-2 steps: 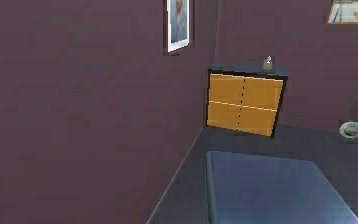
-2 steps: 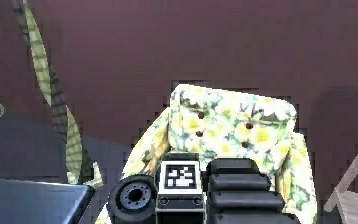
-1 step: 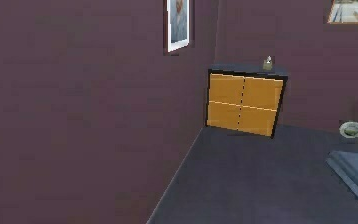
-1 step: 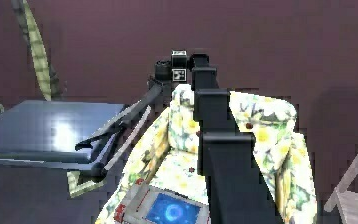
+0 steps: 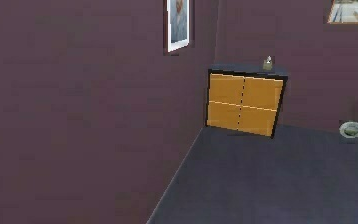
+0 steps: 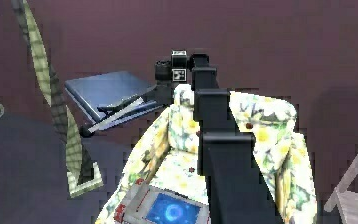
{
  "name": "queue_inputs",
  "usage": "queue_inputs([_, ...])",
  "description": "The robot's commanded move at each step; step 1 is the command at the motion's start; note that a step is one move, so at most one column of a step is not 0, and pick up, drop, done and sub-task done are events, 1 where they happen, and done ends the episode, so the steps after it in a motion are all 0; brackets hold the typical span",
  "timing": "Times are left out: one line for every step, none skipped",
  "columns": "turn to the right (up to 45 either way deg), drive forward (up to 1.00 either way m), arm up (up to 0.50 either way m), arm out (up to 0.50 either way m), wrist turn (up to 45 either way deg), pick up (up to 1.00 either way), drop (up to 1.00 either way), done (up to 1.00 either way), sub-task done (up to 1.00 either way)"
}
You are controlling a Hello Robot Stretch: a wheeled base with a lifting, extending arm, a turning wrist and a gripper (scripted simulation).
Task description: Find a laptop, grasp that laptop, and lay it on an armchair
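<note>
Low in the arm side view, left of the arm (image 6: 219,140), a flat grey slab with a glowing blue screen lies on the seat of a floral armchair (image 6: 272,135). By its shape and colour this is another device, not the laptop. It rests near the front of the cushion, close to the chair's left-hand armrest, and the picture's bottom edge cuts it off.

The arm rises as a dark square bar across the armchair and ends beyond the backrest, where two small white squares with black marks (image 6: 179,58) stand. Just left of them sits the hand (image 6: 163,74), a dark body seen against the purple wall and the edge of the blue laptop (image 6: 107,92) — its two halves slightly apart, with a pale edge beneath them. With the laptop right behind the hand, I cannot tell whether it grips anything, nor how its fingers stand.

A thin patterned green-and-cream pole (image 6: 49,90) runs down the left part of this view to a foot on the dark floor. At the right edge shows part of a pale wooden chair frame (image 6: 352,190).

Ahead, in the forward view, a purple wall (image 5: 77,100) meets a dark floor (image 5: 267,180). A black cabinet with four orange fronts (image 5: 245,102) stands against the far wall, with a small object (image 5: 268,63) on top — too small to name. A framed picture (image 5: 179,22) hangs on the wall to the left of it, another (image 5: 349,10) at the top right corner, and a round pale bowl-like thing (image 5: 351,130) sits on the floor at the right edge.
</note>
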Motion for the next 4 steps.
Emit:
queue_inputs([0.0, 0.0, 0.0, 0.0, 45.0, 0.0, 0.0, 0.0, 0.0])
queue_inputs([0.0, 0.0, 0.0, 0.0, 45.0, 0.0, 0.0, 0.0, 0.0])
queue_inputs([0.0, 0.0, 0.0, 0.0, 15.0, 0.0, 0.0, 0.0, 0.0])
queue_inputs([0.0, 0.0, -0.38, 0.0, 0.0, 0.0, 0.0, 0.0, 0.0])
